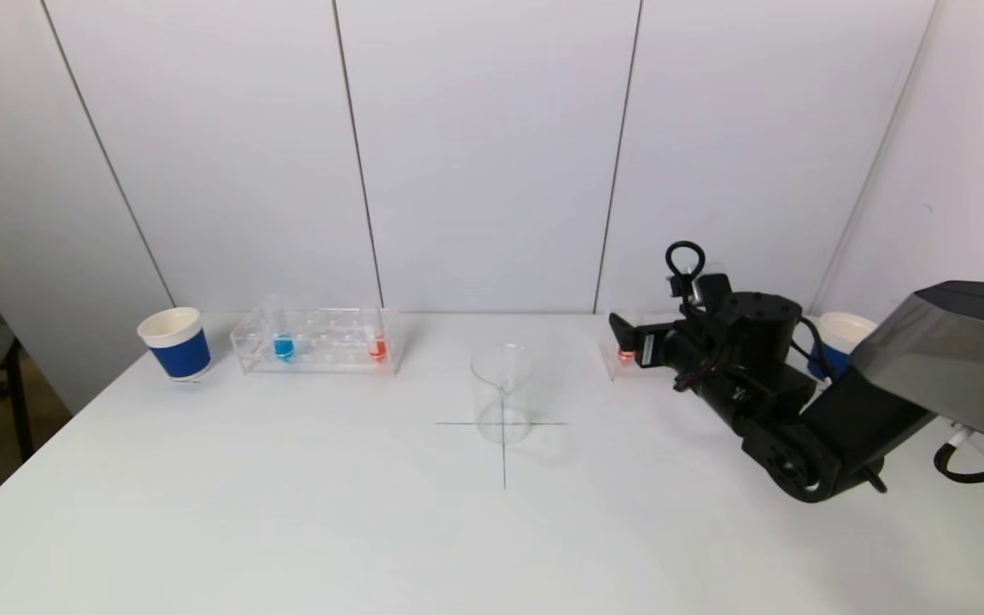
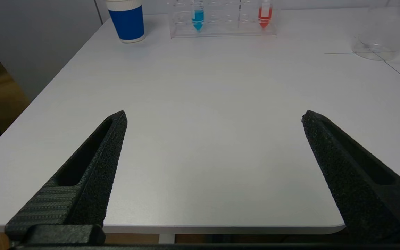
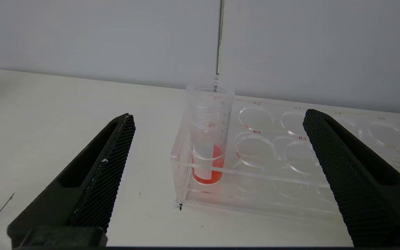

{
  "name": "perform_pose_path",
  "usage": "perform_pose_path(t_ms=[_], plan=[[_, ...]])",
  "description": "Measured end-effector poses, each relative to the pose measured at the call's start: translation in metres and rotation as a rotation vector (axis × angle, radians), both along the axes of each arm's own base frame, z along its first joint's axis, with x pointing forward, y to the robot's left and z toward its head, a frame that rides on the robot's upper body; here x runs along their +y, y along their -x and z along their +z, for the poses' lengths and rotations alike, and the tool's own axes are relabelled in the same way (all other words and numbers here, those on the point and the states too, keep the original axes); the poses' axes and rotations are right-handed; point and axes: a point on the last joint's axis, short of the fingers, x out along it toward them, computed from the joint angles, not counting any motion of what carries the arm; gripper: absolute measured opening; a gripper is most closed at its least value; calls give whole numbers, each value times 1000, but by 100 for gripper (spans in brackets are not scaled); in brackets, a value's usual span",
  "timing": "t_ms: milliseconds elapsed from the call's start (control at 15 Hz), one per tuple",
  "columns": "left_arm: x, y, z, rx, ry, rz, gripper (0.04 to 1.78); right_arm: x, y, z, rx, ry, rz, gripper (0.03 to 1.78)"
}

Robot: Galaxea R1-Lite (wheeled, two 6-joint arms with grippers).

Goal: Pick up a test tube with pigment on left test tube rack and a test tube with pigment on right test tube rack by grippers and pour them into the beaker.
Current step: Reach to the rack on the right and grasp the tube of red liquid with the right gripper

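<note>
Head view shows a white bench [image 1: 287,512] with a clear beaker [image 1: 502,393] standing upright on a drawn cross near the middle. Taking the beaker as the landmark: to its left and a little farther back sits the left test tube rack [image 1: 319,340], a clear plastic block holding a tube of blue pigment [image 1: 284,345] at its far-from-beaker end and a tube of red pigment [image 1: 377,347] at the end nearer the beaker. Beyond that rack, farther left still, stands a blue paper cup [image 1: 176,343].

To the right of the beaker and slightly back, the right test tube rack [image 1: 616,359] is mostly hidden behind the right gripper [image 1: 629,337], which hovers just beside the rack's beaker-side end. The right wrist view shows the fingers [image 3: 102,177] spread wide and empty, with a tube of red liquid [image 3: 208,139] standing upright in the corner well of the rack [image 3: 273,187] between and ahead of them, not touched. Behind the right arm, farther from the beaker, a second blue cup [image 1: 838,342] is partly visible.

The left gripper [image 2: 214,118] is out of the head view; its wrist view shows its fingers [image 2: 92,173] released, wide apart and holding nothing, over the bench edge nearest the robot, well apart from the left rack [image 2: 221,21] and the beaker [image 2: 377,45].
</note>
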Motion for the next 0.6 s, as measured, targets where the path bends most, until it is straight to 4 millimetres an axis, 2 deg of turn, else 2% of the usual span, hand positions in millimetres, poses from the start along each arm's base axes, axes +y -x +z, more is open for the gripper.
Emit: perform_pose_path(t_ms=[600], plan=[[0,0,0,0,0,0,176,6,-16,-3,-32,-9,-27,176]])
